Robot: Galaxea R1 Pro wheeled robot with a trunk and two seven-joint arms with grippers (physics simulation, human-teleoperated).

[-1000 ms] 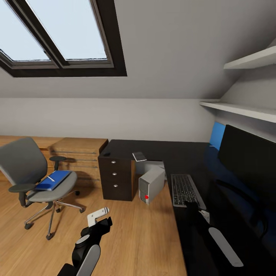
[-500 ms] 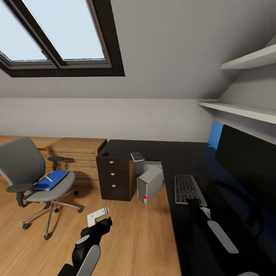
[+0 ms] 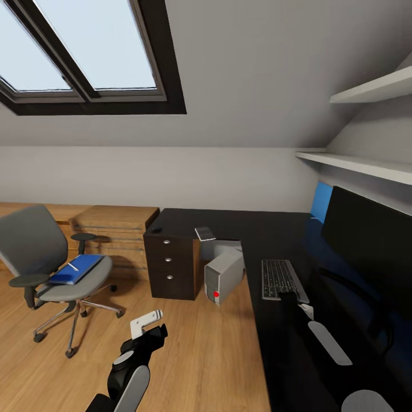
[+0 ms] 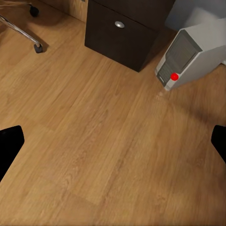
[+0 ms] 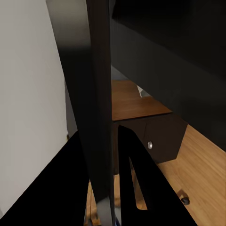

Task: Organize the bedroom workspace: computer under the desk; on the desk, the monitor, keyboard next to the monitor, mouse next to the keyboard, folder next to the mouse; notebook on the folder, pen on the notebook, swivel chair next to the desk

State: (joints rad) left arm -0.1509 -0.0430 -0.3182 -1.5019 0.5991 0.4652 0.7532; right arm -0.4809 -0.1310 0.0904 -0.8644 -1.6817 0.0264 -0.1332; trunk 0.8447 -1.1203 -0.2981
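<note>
While the left end effector (image 3: 150, 324) hangs spread apart, the right (image 3: 288, 297) grips the keyboard (image 3: 280, 278).

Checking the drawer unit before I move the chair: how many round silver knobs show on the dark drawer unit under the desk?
3, stacked in a column on the dark drawer unit: top round silver knob, middle knob, bottom knob. None seem hidden.

text: none legible | labels: none | brands: none | numbers: none
</note>
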